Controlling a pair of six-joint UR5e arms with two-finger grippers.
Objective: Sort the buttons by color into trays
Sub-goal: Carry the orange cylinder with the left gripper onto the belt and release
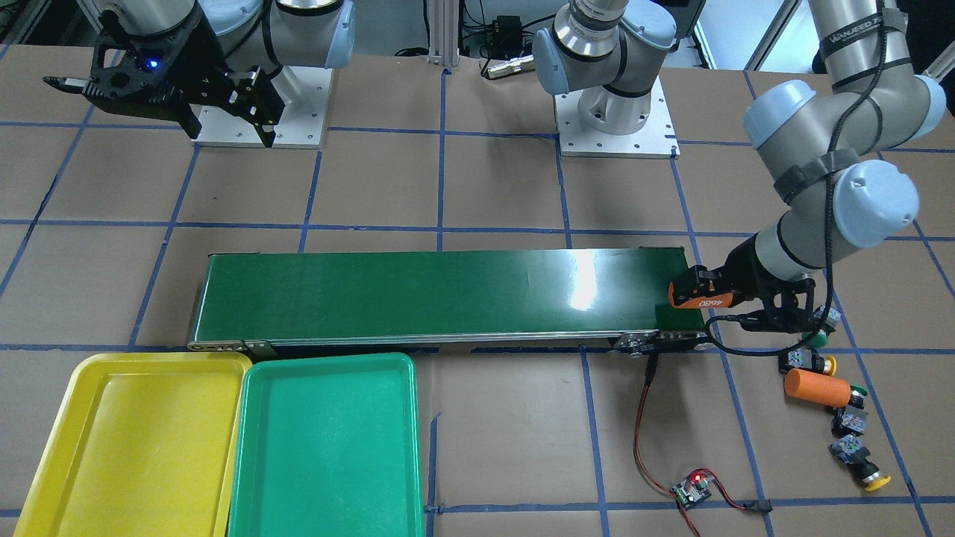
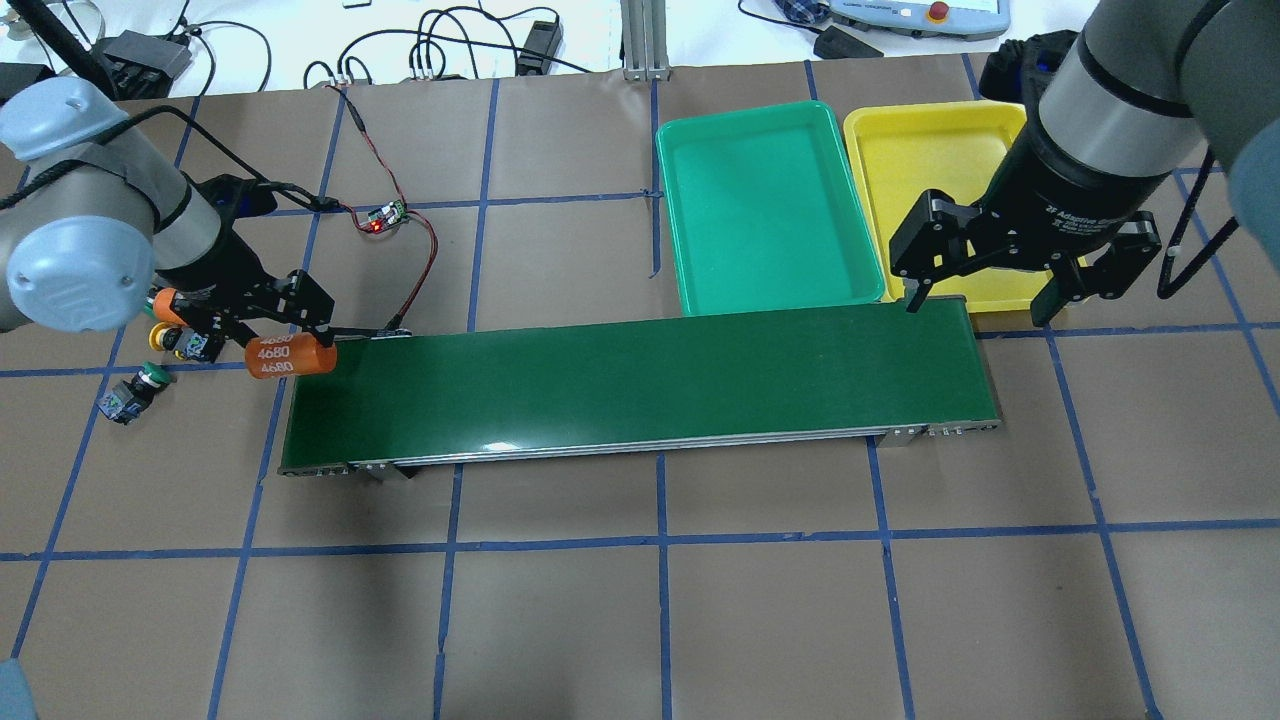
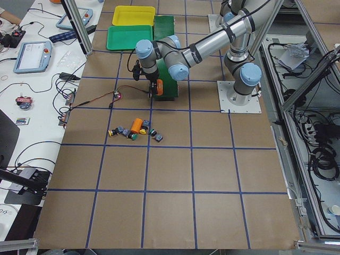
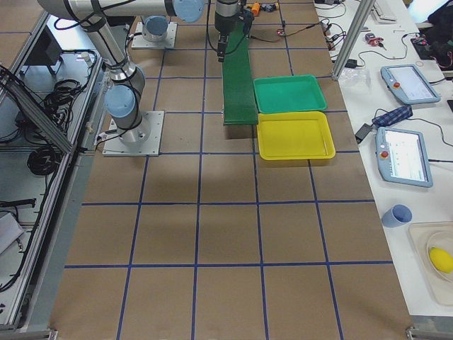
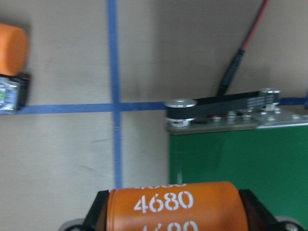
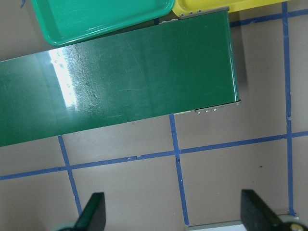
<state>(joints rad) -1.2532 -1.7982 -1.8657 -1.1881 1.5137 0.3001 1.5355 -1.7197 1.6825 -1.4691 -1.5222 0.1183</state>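
Reaching low, left tool (image 5: 173,214) clamps orange cylinder (image 2: 290,358) at conveyor belt (image 2: 640,385) end.

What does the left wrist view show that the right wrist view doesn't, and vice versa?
Only left wrist: an orange cylinder marked 4680 in the left gripper, a second orange cylinder on the table, the belt's pulley. Only right wrist: the green tray, an edge of the yellow tray, the right gripper open above the table. Both: the conveyor belt and blue tape lines.
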